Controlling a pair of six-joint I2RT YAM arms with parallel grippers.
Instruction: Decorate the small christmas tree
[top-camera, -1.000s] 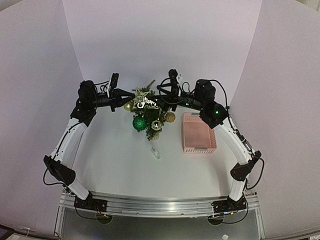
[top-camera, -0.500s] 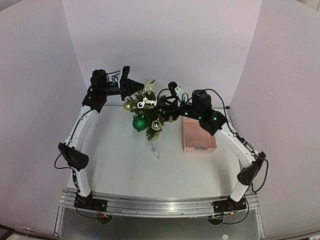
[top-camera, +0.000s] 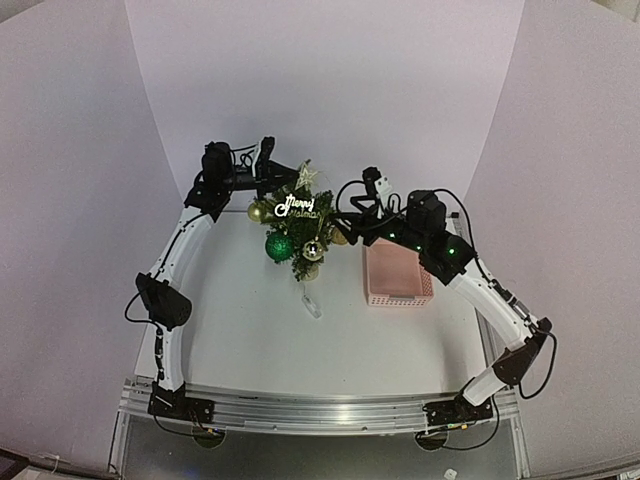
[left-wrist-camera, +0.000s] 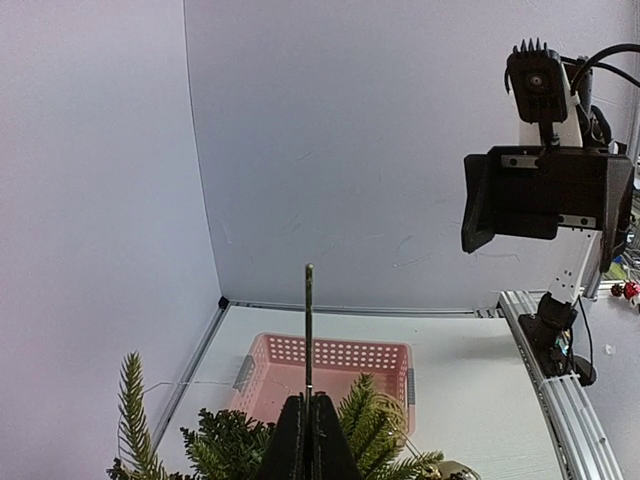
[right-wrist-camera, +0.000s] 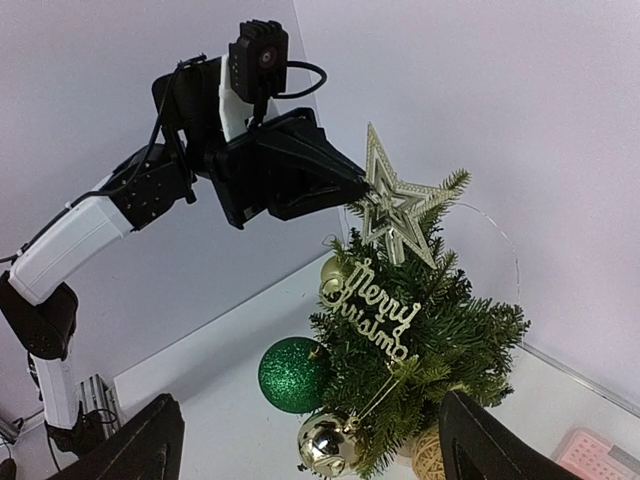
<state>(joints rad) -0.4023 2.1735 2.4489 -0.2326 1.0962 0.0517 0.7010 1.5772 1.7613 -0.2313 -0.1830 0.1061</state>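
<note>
**A:** So, where does the small christmas tree (top-camera: 300, 228) stand?

**B:** Upright on the table (top-camera: 240, 330), toward the back, between our two arms and just left of the pink basket (top-camera: 398, 272).

**A:** What does the right wrist view give us that the overhead one doesn't?

**B:** The grip. There we see the left gripper (right-wrist-camera: 352, 190) pinched together on one point of the star (right-wrist-camera: 398, 208) at the treetop. From above, that spot is only a dark tangle.

**A:** And the left wrist view?

**B:** Its own fingers are closed, and the star shows edge-on as a thin strip rising from them. The basket lies beyond the branches.

**A:** The right gripper (right-wrist-camera: 307, 405)?

**B:** Its fingers stand wide apart at the bottom corners of its own view, holding nothing, with the tree in front.

**A:** What hangs on the tree?

**B:** We see a "Merry Christmas" sign (right-wrist-camera: 372, 298), a green bauble (right-wrist-camera: 292, 375), a silver bauble (right-wrist-camera: 325, 443) and a gold bauble (right-wrist-camera: 335, 272).

**A:** And inside the basket?

**B:** From above we make out only its pink floor and walls. In the left wrist view, branches hide the near part.
</note>
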